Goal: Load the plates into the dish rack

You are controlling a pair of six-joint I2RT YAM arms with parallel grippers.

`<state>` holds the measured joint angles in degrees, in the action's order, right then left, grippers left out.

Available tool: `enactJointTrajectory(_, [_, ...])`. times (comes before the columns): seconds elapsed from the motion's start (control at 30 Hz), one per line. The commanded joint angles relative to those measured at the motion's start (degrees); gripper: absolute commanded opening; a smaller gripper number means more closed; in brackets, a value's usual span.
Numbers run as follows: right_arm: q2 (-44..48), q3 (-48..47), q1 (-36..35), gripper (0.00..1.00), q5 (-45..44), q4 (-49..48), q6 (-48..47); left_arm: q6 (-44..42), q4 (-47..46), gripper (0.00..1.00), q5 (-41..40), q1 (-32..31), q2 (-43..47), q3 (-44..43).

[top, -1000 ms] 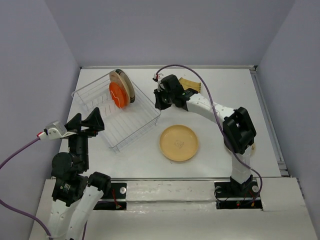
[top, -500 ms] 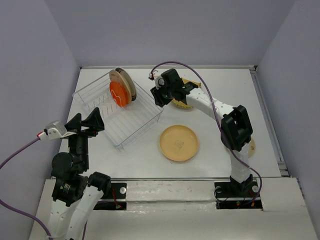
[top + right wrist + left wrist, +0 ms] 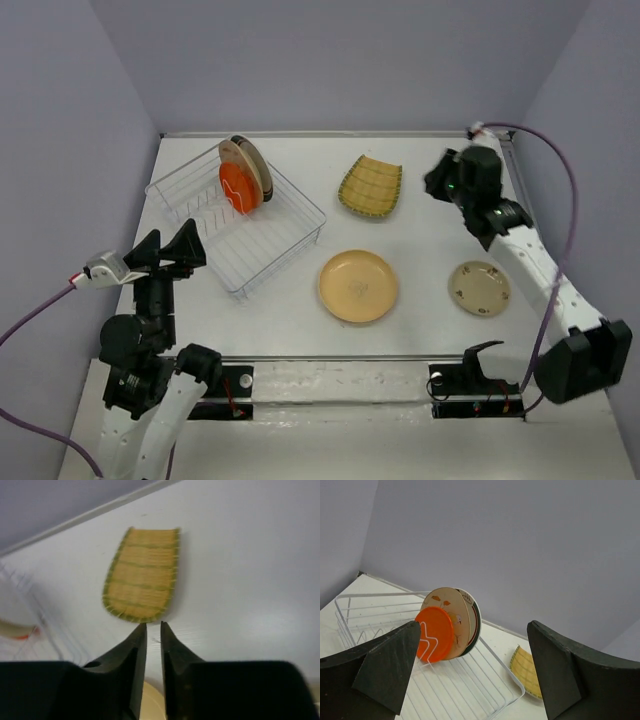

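The white wire dish rack point(image 3: 262, 243) stands at the left. An orange-red plate point(image 3: 238, 190), a tan plate point(image 3: 248, 170) and a green-rimmed one behind them stand on edge at its far end; they also show in the left wrist view point(image 3: 436, 632). A yellow woven plate point(image 3: 371, 186) lies at the far middle, a round tan plate point(image 3: 358, 286) at the near middle, and a small cream plate point(image 3: 479, 287) at the right. My right gripper point(image 3: 440, 182) hovers to the right of the woven plate point(image 3: 142, 580), jaws nearly together and empty. My left gripper point(image 3: 170, 250) is open, near the rack's left.
The table's back wall runs along the far edge and a raised rail point(image 3: 525, 210) along the right. My right arm point(image 3: 530, 260) reaches over the small cream plate's side of the table. The rack's near half point(image 3: 470, 690) holds no plates.
My right arm has swung from the rack's far right corner over to the far right of the table, uncovering the woven plate. The rack shifted slightly. The left arm barely moved.
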<state>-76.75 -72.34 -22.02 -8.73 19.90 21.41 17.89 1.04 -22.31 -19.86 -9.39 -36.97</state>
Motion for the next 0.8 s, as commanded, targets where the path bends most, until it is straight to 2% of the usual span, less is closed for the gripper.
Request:
enactJointTrajectory(0.0, [14.06, 21.24, 19.69, 0.12, -3.84, -0.13, 20.42, -0.66, -3.85, 0.99, -0.19, -1.06, 3.14, 0.14])
enactJointTrajectory(0.03, [16.17, 26.84, 27.48, 0.07, -1.66, -0.04, 20.69, -0.75, -3.85, 0.99, -0.37, -1.58, 3.5, 0.23])
enactJointTrajectory(0.13, [22.07, 31.89, 39.63, 0.07, -1.11, 2.59, 20.69, -1.01, -3.94, 0.99, -0.81, -2.81, 5.25, 0.14])
enactJointTrajectory(0.2, [24.62, 34.7, 44.15, 0.08, -2.95, 4.61, 19.82, -1.28, -3.94, 0.99, -1.42, -3.43, 6.83, 0.14])
enactJointTrajectory(0.27, [25.24, 36.21, 49.76, 0.23, -5.5, 5.41, 18.15, -1.63, -4.03, 0.99, -2.04, -4.48, 7.63, 0.14])
enactJointTrajectory(0.3, [24.64, 37.08, 51.36, 0.47, -6.12, 6.46, 16.05, -1.89, -4.03, 0.99, -2.48, -4.92, 8.06, 0.06])
enactJointTrajectory(0.4, [23.23, 37.53, 54.71, 0.75, -6.21, 9.53, 14.1, -2.16, -4.03, 0.99, -2.57, -6.59, 8.86, -0.03])
enactJointTrajectory(0.53, [22.27, 36.57, 54.72, 0.93, 2.56, 10.16, 13.49, -2.33, -4.03, 0.99, -3.0, -7.82, 9.12, 0.06])
enactJointTrajectory(0.63, [16.99, 36.12, 54.72, 0.92, 8.19, 11.65, 14.27, -2.42, -4.03, 0.99, -3.18, -8.27, 10.78, 0.06])
enactJointTrajectory(0.77, [14.62, 40.42, 54.72, 0.85, 16.89, 7.97, 15.76, -2.51, -3.94, 0.99, -3.71, -8.36, 11.41, 0.06])
